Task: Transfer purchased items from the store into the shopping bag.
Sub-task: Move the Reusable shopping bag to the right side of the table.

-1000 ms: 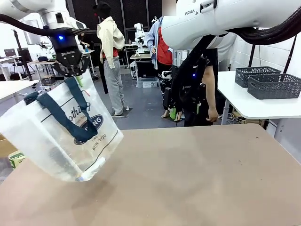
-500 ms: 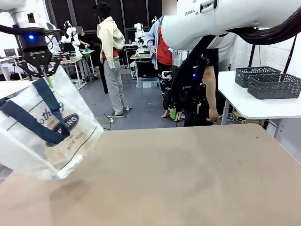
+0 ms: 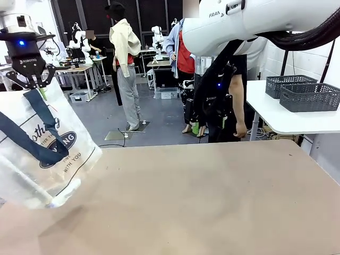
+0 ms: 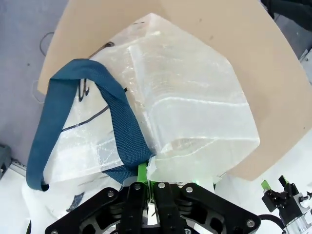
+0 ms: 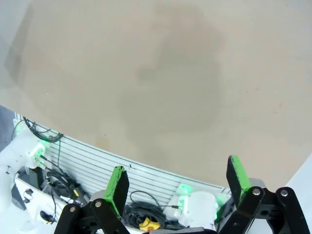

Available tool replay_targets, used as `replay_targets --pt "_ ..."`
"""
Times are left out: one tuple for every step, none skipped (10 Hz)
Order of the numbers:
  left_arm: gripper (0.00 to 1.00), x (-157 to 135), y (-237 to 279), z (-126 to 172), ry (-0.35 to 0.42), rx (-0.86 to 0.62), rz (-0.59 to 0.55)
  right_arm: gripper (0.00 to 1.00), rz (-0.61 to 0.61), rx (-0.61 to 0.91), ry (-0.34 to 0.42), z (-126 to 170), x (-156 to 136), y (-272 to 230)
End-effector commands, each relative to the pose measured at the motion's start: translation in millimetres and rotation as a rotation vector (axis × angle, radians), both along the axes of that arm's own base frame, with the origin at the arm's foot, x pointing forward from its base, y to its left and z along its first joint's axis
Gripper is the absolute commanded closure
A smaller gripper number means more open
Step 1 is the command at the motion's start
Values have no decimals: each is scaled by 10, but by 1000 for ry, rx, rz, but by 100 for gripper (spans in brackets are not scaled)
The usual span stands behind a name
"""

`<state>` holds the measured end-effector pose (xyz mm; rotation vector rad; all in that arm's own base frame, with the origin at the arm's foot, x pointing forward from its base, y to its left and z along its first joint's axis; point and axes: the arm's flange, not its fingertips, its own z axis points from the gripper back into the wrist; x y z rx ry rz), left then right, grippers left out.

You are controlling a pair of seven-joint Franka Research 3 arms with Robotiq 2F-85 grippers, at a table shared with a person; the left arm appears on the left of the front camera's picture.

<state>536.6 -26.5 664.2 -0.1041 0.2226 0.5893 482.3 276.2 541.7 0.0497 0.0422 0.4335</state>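
The shopping bag, a translucent whitish tote with dark navy straps and dark print, hangs tilted at the far left of the front view, its lower corner over the table's left edge. My left gripper is shut on the bag's top edge beside a strap. From the left wrist, the bag hangs below the shut left gripper, one navy strap looping to the side. My right gripper stands open with nothing between its green pads, high above the brown table. No purchased items are in view.
My right arm spans the upper right of the front view. A person stands at the table's far side. A white side table at the right carries two dark grey lattice baskets. The brown tabletop is bare.
My left arm has carried the bag leftward, from the table's left part to its left edge. The right arm has not moved.
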Motion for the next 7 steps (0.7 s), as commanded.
replay_targets --pt "100 7 -13 45 -5 -9 -7 0 -6 5 7 -11 -37 -19" --pt "100 7 -13 45 -5 -9 -7 0 -6 5 7 -11 -37 -19" --pt "100 20 -13 -31 6 0 -2 0 -6 5 7 -11 -37 -19" --pt "100 255 83 -90 34 34 61 0 -6 5 7 -11 -37 -19" --pt "100 445 188 -114 26 82 126 0 -6 5 7 -11 -37 -19" --pt "100 574 260 -113 34 123 161 0 -6 5 7 -11 -37 -19" --pt "100 695 385 -112 46 163 197 0 -6 5 7 -11 -37 -19"
